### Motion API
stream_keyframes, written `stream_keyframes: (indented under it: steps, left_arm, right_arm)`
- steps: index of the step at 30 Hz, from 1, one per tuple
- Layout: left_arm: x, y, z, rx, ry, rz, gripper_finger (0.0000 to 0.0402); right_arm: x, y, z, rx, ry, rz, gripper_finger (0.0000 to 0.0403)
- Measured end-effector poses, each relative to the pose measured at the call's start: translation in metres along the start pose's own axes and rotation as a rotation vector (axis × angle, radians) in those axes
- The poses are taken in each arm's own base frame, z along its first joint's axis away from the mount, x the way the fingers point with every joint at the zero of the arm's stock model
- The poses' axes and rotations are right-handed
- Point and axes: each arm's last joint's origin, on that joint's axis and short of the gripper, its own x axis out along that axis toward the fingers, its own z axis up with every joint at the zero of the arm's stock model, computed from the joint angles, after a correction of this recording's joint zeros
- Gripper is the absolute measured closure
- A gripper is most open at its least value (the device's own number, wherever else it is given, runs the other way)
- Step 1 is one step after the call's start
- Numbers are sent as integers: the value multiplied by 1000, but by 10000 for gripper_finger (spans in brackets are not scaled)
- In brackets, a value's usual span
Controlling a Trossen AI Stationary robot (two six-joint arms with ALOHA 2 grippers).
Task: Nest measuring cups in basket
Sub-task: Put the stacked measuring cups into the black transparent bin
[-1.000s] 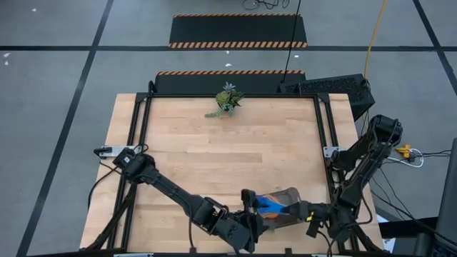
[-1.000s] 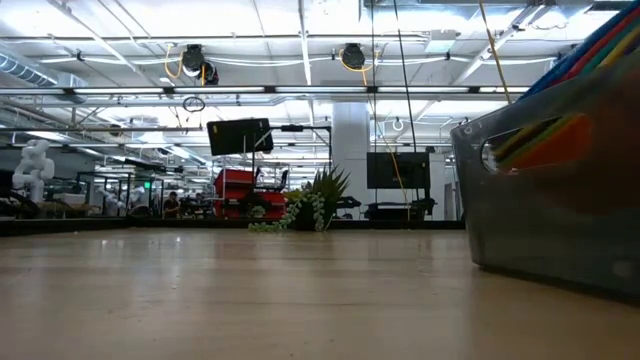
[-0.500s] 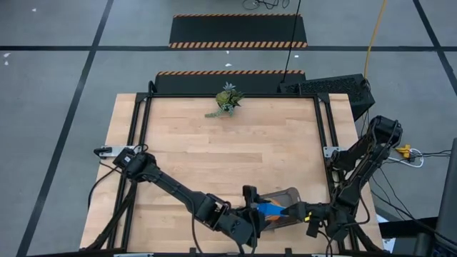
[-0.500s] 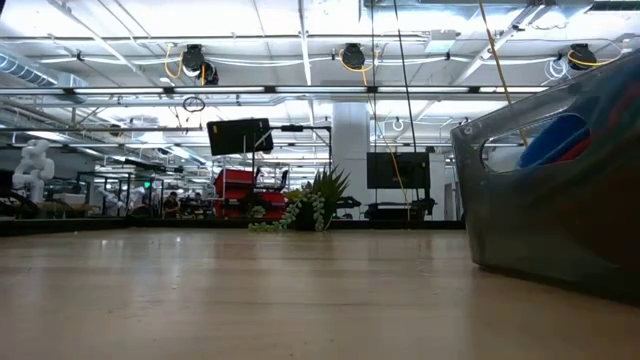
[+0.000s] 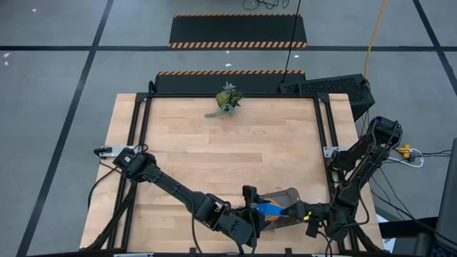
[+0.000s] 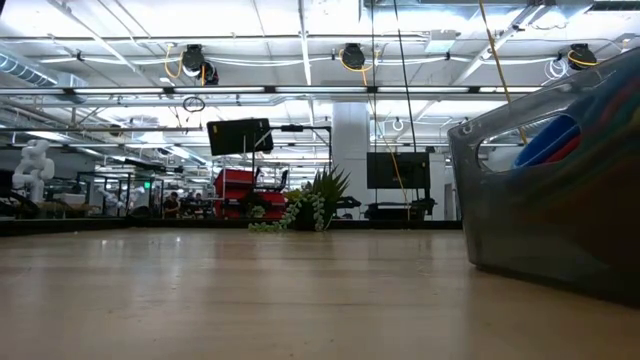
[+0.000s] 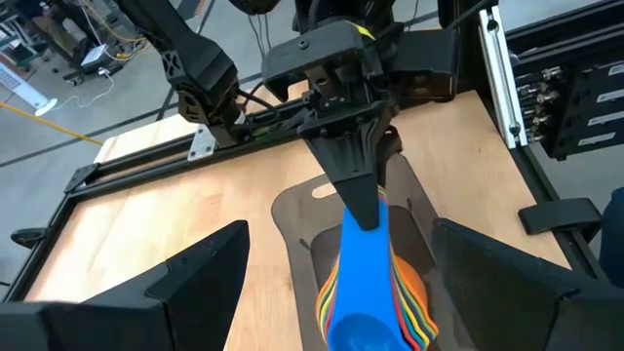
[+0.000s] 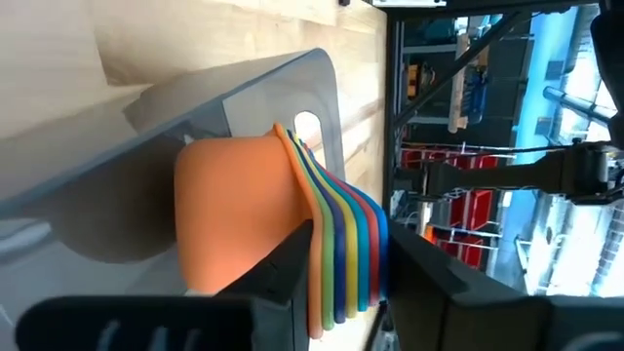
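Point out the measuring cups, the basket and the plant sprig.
measuring cups (image 7: 363,283), left wrist view, on the blue top cup's handle.
basket (image 7: 292,210), left wrist view, on its grey rim.
plant sprig (image 5: 227,100), high view, on its leaves.

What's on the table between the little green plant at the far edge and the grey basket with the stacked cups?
Nothing: the high view shows only bare wood between the small green plant sprig and the grey basket.

Grey floor (image 5: 57,86), bright ceiling lights (image 6: 300,45)
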Motion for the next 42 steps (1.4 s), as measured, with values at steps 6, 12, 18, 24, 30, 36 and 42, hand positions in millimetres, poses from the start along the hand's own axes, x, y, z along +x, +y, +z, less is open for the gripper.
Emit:
stream_keyframes:
  steps: [6, 12, 18, 24, 30, 36, 42]
  left_arm:
    - [0, 0, -1, 4, 6, 0, 80]
    - [0, 0, -1, 4, 6, 0, 80]
    - [0, 0, -1, 3, 6, -5, 80]
    - [0, 0, -1, -3, 5, -4, 80]
    - [1, 1, -1, -8, 5, -4, 80]
    - [1, 2, -1, -9, 6, -5, 80]
    - [3, 4, -1, -24, 9, -23, 80]
  right_arm:
    - [0, 1, 0, 80, -16, 21, 300]
    - [0, 3, 1, 177, -49, 76, 274]
    - [-2, 5, -3, 274, -46, 141, 238]
    - [-5, 3, -6, 340, -53, 178, 230]
    - [-10, 0, -11, 403, -69, 247, 229]
    - [-17, -8, -14, 505, -89, 252, 229]
    - [-25, -12, -19, 598, -117, 354, 229]
